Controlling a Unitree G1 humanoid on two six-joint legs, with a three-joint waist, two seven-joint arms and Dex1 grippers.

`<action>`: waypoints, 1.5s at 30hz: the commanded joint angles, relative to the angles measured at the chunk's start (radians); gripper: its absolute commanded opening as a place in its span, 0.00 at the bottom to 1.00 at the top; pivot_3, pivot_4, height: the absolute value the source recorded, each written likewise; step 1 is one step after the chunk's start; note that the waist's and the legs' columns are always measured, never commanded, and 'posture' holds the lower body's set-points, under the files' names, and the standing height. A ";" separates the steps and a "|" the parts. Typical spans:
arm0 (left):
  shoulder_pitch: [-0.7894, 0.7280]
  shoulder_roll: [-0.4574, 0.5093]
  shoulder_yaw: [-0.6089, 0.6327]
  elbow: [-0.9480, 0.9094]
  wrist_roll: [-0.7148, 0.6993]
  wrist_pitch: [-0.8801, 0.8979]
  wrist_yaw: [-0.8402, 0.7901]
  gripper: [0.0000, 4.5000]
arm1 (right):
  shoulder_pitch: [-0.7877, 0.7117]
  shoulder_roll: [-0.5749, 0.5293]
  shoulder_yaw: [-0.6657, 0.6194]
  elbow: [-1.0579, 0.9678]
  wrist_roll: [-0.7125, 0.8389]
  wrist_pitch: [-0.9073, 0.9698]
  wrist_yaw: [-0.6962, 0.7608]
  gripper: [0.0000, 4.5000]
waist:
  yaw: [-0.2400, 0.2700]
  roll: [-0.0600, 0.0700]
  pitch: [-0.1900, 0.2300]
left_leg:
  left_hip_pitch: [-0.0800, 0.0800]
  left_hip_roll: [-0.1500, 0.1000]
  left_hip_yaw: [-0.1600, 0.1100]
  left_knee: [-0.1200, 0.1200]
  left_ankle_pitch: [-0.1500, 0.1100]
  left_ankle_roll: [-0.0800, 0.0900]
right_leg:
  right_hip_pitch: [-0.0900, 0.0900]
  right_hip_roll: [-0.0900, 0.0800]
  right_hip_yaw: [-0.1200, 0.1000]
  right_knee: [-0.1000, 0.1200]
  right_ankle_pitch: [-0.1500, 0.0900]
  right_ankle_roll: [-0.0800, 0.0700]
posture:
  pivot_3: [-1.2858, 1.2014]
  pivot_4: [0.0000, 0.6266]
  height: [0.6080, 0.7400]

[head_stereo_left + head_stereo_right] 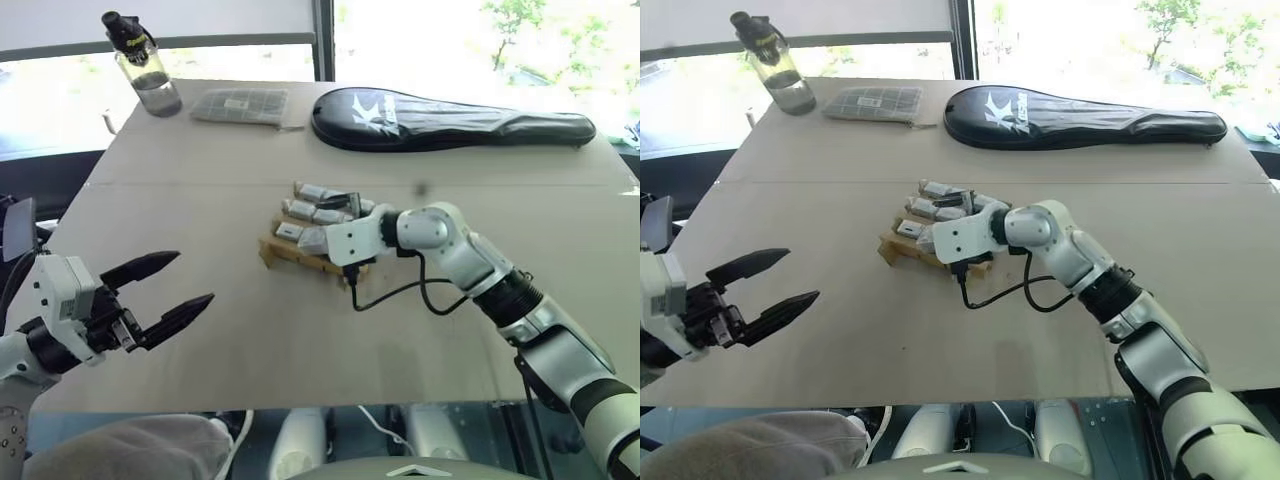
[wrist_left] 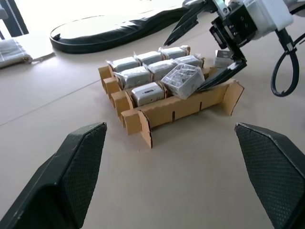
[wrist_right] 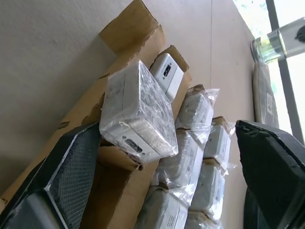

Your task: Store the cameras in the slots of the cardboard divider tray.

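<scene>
Black-fingered right gripper (image 2: 209, 52) spread over tray (image 2: 190, 107), left gripper (image 1: 165, 290) level, open

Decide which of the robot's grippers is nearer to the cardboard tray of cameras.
Right. The right gripper is at the cardboard tray, open around a wrapped camera lying tilted on its edge. The left gripper, also open, hovers well off to the tray's left.
</scene>
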 commanded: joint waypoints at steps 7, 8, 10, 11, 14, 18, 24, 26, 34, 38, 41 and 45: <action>0.016 -0.016 0.025 -0.062 -0.024 0.026 0.004 1.00 | -0.003 0.009 -0.014 0.007 -0.014 -0.098 -0.007 0.20 | 0.000 0.000 0.000 | 0.000 0.000 0.000 0.000 0.000 0.000 | 0.000 -0.003 -0.002 0.000 0.000 0.000 | 0.52 0.24 1.00; 0.015 -0.012 0.023 -0.061 -0.023 0.030 -0.001 1.00 | -0.003 0.009 -0.015 0.010 -0.014 -0.105 -0.006 0.14 | 0.000 0.000 0.000 | 0.000 0.000 0.000 0.000 0.000 0.000 | 0.000 -0.003 -0.002 0.000 0.000 0.000 | 0.52 0.24 1.00; 0.010 -0.004 0.018 -0.061 -0.025 0.042 -0.008 1.00 | 0.000 0.012 -0.020 0.011 -0.007 -0.110 -0.005 0.14 | 0.000 0.000 0.000 | 0.000 0.000 0.000 0.000 0.000 0.000 | 0.000 -0.003 -0.002 0.000 0.000 0.000 | 0.52 0.24 1.00; 0.007 0.000 0.015 -0.061 -0.025 0.048 -0.009 1.00 | 0.005 0.018 -0.028 0.007 0.005 -0.096 -0.001 0.14 | 0.000 0.000 0.000 | 0.000 0.000 0.000 0.000 0.000 0.000 | 0.000 -0.003 -0.002 0.000 0.000 0.000 | 0.52 0.24 1.00; -0.004 0.003 0.007 -0.064 -0.029 0.060 -0.013 1.00 | 0.030 0.053 -0.069 -0.026 0.074 0.035 0.025 0.14 | 0.000 0.000 0.000 | 0.000 0.000 0.000 0.000 0.000 0.000 | 0.000 -0.002 -0.002 0.000 0.000 0.000 | 0.52 0.24 1.00; -0.023 0.008 0.003 -0.061 -0.029 0.072 -0.017 1.00 | 0.053 0.110 -0.124 -0.094 0.176 0.210 0.061 0.14 | -0.001 0.001 0.000 | 0.000 0.000 0.000 0.000 0.000 0.000 | 0.000 -0.004 -0.002 0.000 0.000 0.000 | 0.52 0.24 1.00; -0.043 0.007 0.000 -0.058 -0.026 0.085 -0.025 1.00 | 0.089 0.139 -0.172 -0.177 0.318 0.532 0.138 0.14 | -0.001 0.001 0.000 | 0.000 0.000 -0.001 -0.001 0.000 0.000 | 0.000 -0.005 -0.002 0.000 0.000 0.000 | 0.52 0.24 1.00; -0.046 0.006 -0.001 -0.059 -0.025 0.087 -0.026 1.00 | 0.095 0.138 -0.179 -0.194 0.347 0.626 0.147 0.14 | -0.001 0.001 0.000 | 0.000 0.000 -0.001 -0.001 0.000 0.000 | 0.000 -0.005 -0.002 0.000 0.000 0.000 | 0.52 0.24 1.00; -0.059 0.003 0.004 -0.061 -0.042 0.097 -0.027 1.00 | 0.106 0.160 -0.193 -0.116 0.390 0.641 0.124 0.14 | -0.002 0.001 0.000 | 0.000 -0.001 -0.001 -0.002 0.000 0.000 | 0.000 -0.006 -0.002 -0.001 0.000 0.000 | 0.52 0.24 1.00; -0.062 0.003 0.001 -0.062 -0.042 0.097 -0.027 1.00 | 0.087 0.179 -0.199 -0.038 0.377 0.585 0.095 0.14 | -0.002 0.001 0.000 | 0.000 -0.001 -0.001 -0.002 0.000 0.000 | 0.000 -0.005 -0.002 -0.001 0.000 0.000 | 0.52 0.24 1.00; -0.069 0.002 -0.002 -0.059 -0.043 0.097 -0.027 1.00 | 0.077 0.188 -0.201 0.000 0.377 0.579 0.089 0.14 | -0.003 0.001 0.001 | 0.000 -0.001 -0.001 -0.002 0.000 0.000 | 0.000 -0.004 -0.002 -0.001 0.000 0.000 | 0.52 0.24 1.00; -0.077 0.003 -0.003 -0.053 -0.042 0.097 -0.031 1.00 | 0.080 0.191 -0.209 -0.007 0.401 0.616 0.099 0.38 | -0.003 0.001 0.001 | 0.000 -0.001 -0.001 -0.002 0.000 0.000 | 0.000 -0.004 -0.002 0.000 0.000 0.000 | 0.52 0.24 1.00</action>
